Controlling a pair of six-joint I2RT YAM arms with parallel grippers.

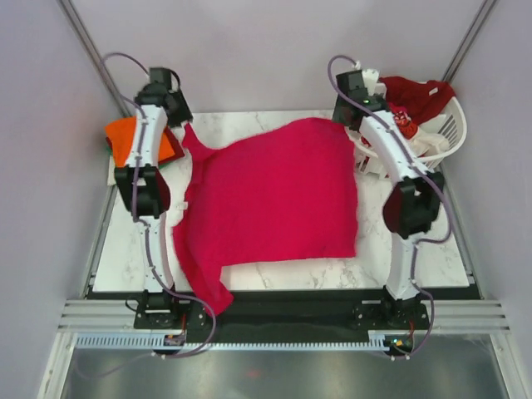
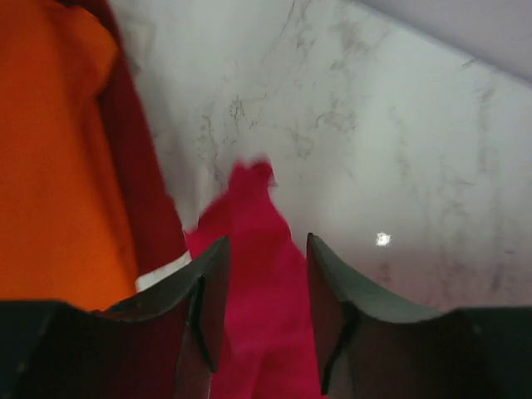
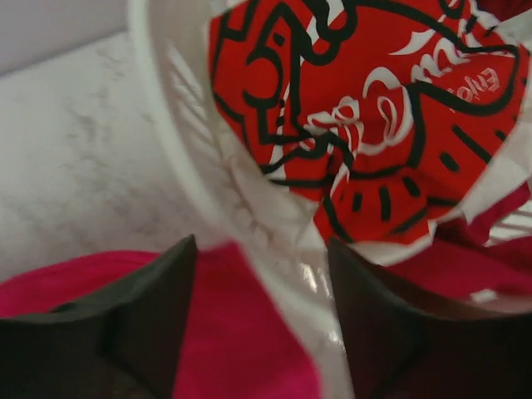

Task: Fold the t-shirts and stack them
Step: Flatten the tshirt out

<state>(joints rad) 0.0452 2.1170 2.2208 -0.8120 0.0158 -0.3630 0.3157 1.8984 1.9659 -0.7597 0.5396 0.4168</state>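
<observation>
A magenta-red t-shirt (image 1: 274, 199) lies spread over the middle of the marble table (image 1: 416, 258). My left gripper (image 1: 179, 116) is open at the shirt's far-left sleeve. In the left wrist view the sleeve tip (image 2: 249, 216) lies between and below the gripper's (image 2: 267, 241) spread fingers. My right gripper (image 1: 356, 116) is open at the shirt's far-right corner. In the right wrist view the gripper (image 3: 261, 243) straddles the basket rim (image 3: 274, 249) above the magenta cloth (image 3: 224, 332). An orange t-shirt (image 1: 129, 137) lies folded at the far left.
A white slatted basket (image 1: 449, 133) stands at the far right, holding a dark red shirt (image 1: 420, 91) and a red-patterned shirt (image 3: 374, 125). Dark red cloth (image 2: 137, 166) lies beside the orange shirt (image 2: 50, 166). Walls close in behind and on both sides.
</observation>
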